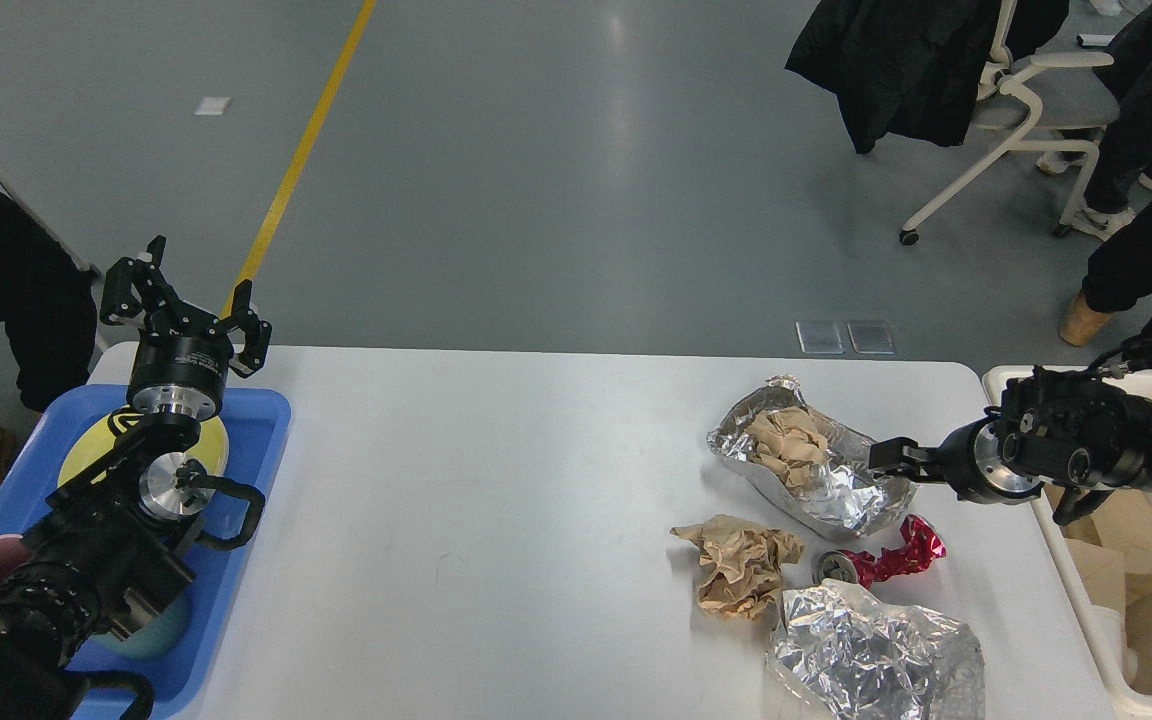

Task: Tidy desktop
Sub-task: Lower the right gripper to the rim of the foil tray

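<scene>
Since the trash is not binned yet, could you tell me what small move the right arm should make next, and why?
Probably ease the right gripper a little further left so its jaws take the rim of the foil tray. It sits right at the tray's right edge, the tray still lies on the desktop, and the bin waits just right of it.

Left side: a blue plastic tray (261,440) held a yellow plate (211,452).
Right side: a cream rectangular bin (1086,620) held brown paper (1131,540).
Floor: a yellow stripe (301,160) ran away from the table.
</scene>
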`<state>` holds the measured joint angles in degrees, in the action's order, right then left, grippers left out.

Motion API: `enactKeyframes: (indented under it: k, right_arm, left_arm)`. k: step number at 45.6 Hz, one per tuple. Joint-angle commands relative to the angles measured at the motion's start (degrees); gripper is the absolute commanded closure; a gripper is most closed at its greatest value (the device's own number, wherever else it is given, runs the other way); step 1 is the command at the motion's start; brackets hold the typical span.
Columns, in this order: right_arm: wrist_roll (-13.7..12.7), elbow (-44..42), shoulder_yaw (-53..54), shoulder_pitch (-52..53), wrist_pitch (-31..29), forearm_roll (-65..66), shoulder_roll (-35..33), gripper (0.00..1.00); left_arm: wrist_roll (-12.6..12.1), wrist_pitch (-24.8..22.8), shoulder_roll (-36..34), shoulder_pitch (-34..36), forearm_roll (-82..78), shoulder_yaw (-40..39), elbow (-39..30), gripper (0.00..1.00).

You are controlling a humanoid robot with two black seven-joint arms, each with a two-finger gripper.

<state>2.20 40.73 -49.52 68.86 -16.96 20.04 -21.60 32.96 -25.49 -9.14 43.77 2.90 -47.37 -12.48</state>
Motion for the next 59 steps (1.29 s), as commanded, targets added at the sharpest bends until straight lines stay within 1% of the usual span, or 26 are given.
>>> enactKeyframes:
  k: [1, 28, 37, 46, 59]
  right_arm:
    - [0.0, -0.7, 1.2, -1.0, 0.0, 0.0, 0.6, 0.00]
    - [0.0, -1.3, 3.3, -3.6, 0.1, 0.1, 2.2, 0.00]
    - [0.1, -1.3, 3.3, -3.6, 2.0, 0.1, 2.6, 0.00]
    - [0.1, -1.3, 3.8, -3.6, 2.2, 0.1, 3.2, 0.00]
    - [0.1, -3.3, 4.8, -4.2, 2.2, 0.2, 4.9, 0.00]
  left_arm:
    - [0.0, 0.0, 0.0, 0.0, 0.0, 0.0, 0.0, 0.04]
    - [0.0, 0.0, 0.0, 0.0, 0.0, 0.0, 0.0, 0.04]
    - [0.0, 0.0, 0.0, 0.0, 0.0, 0.0, 0.0, 0.04]
    - [0.0, 0.0, 0.0, 0.0, 0.0, 0.0, 0.0, 0.04]
    - [0.0, 0.0, 0.0, 0.0, 0.0, 0.0, 0.0, 0.04]
